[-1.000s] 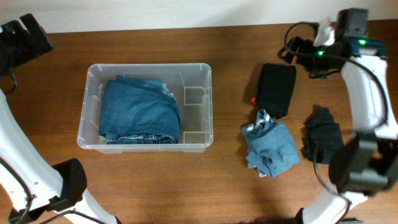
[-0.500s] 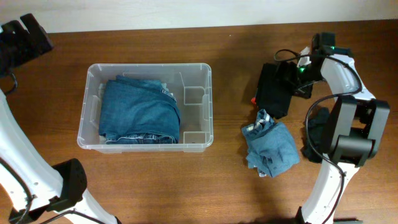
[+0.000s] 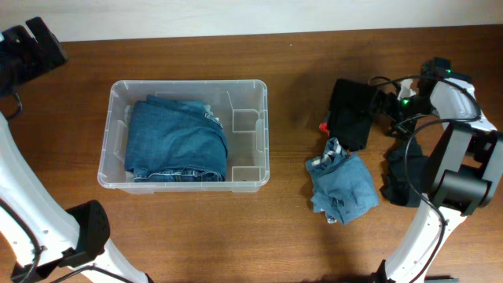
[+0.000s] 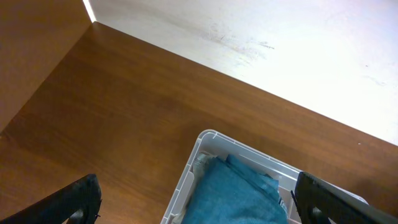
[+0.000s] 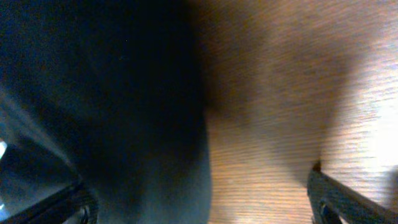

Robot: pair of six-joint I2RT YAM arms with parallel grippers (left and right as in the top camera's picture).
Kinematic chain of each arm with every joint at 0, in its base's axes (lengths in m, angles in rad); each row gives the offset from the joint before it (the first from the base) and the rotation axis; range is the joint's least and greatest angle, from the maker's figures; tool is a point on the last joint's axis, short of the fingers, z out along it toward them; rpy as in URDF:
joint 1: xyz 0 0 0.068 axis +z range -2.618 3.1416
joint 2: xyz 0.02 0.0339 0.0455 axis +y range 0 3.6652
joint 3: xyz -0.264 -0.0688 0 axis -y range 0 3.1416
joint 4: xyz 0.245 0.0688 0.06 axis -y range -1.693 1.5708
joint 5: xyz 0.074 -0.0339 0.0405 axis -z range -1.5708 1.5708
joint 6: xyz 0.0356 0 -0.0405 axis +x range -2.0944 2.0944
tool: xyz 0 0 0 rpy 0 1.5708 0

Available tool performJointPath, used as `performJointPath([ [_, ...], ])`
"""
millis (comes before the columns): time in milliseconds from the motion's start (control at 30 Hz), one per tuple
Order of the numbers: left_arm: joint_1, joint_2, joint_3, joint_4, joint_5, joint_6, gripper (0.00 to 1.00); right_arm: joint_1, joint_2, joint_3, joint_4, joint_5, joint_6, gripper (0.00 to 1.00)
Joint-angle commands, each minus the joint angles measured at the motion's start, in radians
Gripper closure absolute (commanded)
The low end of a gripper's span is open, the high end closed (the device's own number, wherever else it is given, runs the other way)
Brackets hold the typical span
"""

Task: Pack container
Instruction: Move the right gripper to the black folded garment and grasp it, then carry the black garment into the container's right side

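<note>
Blue denim cloth (image 3: 343,187) lies crumpled near the desk's (image 3: 291,228) front edge, with a dark garment (image 3: 407,174) just beside it. Farther back, left of centre, the clear container (image 3: 248,151) holds folded jeans (image 3: 176,141). Beyond the cloth, the right jaws are spread wide and empty at the edge of a black folded garment (image 3: 350,112). The left jaws, over the far-left corner, gape wide and hold nothing.

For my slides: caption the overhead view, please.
Jeans in the container; right gripper at the black garment.
</note>
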Motion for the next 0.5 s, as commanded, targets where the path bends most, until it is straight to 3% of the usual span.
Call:
performJointPath([
  [0,0.003,0.003,0.005,0.0,0.0,0.005,0.01,0.077,-0.003,-0.058,0.069,-0.048,-0.013,0.02],
  [267,0.003,0.003,0.005,0.0,0.0,0.005,0.01,0.151,-0.003,-0.142,0.262,-0.105,0.07,0.04],
  [300,0.003,0.003,0.005,0.0,0.0,0.005,0.01,0.151,-0.003,-0.145,0.267,-0.105,0.07,0.12],
  [367,0.003,0.003,0.005,0.0,0.0,0.005,0.0,0.149,-0.003,-0.15,0.271,-0.103,0.07,0.43],
  [467,0.003,0.003,0.005,0.0,0.0,0.005,0.0,0.141,-0.004,-0.149,0.261,-0.089,0.072,0.62],
])
